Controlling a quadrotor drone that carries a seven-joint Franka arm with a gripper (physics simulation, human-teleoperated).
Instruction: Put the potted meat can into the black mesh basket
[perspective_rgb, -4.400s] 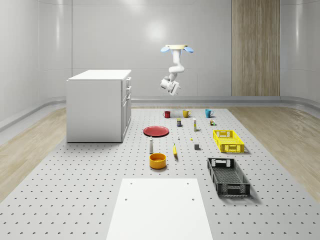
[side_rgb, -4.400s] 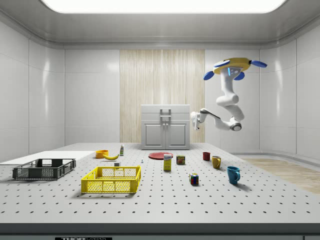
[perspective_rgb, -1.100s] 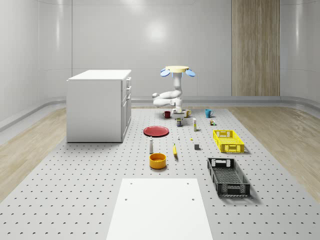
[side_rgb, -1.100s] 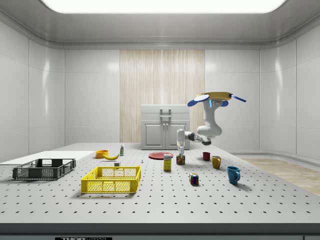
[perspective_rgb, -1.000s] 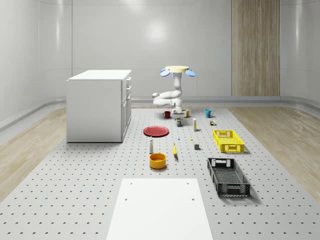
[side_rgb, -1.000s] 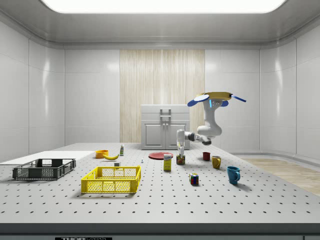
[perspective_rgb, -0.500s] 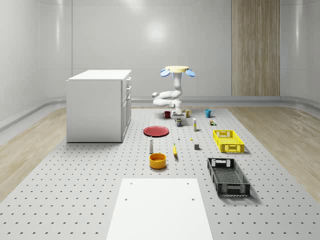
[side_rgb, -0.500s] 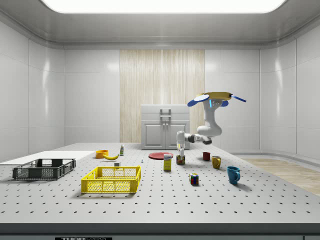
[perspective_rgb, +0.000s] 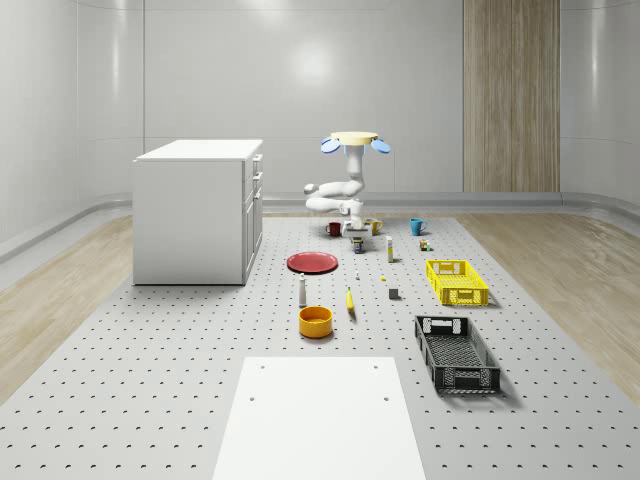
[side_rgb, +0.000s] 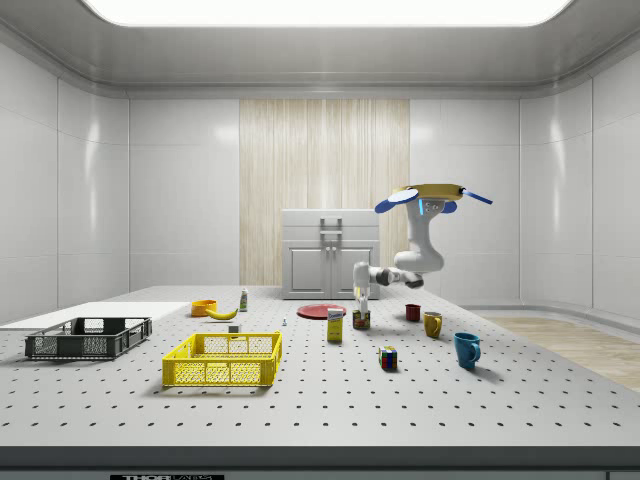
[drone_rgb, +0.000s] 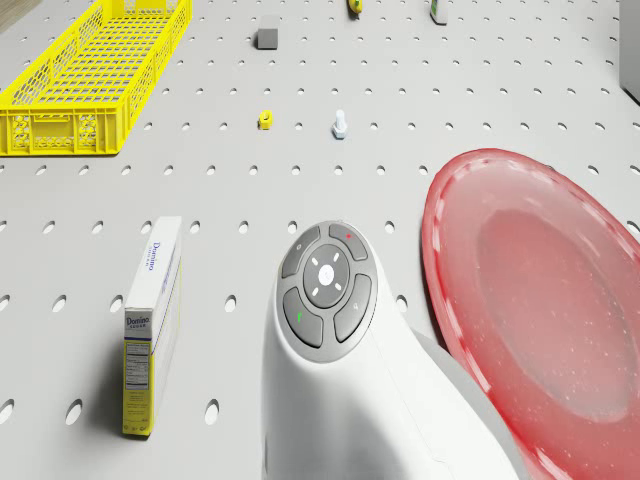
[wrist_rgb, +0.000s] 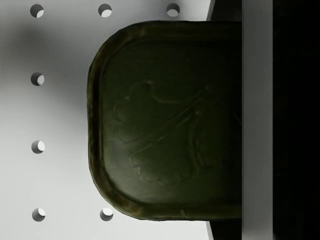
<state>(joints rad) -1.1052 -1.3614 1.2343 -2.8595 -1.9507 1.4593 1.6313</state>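
The drone (side_rgb: 433, 194) is seen hovering above the far end of the bench (perspective_rgb: 180, 400), near the mugs, its arm bent down so that the hand (side_rgb: 361, 307) hangs directly over the potted meat can (side_rgb: 361, 320). The can stands upright on the bench beside the red plate (perspective_rgb: 313, 262). In the wrist view its rounded-rectangle lid (wrist_rgb: 165, 120) lies squarely below, one finger (wrist_rgb: 256, 120) overlapping an end. Whether the fingers have closed cannot be told. The black mesh basket (perspective_rgb: 456, 353) waits well apart, toward the near end.
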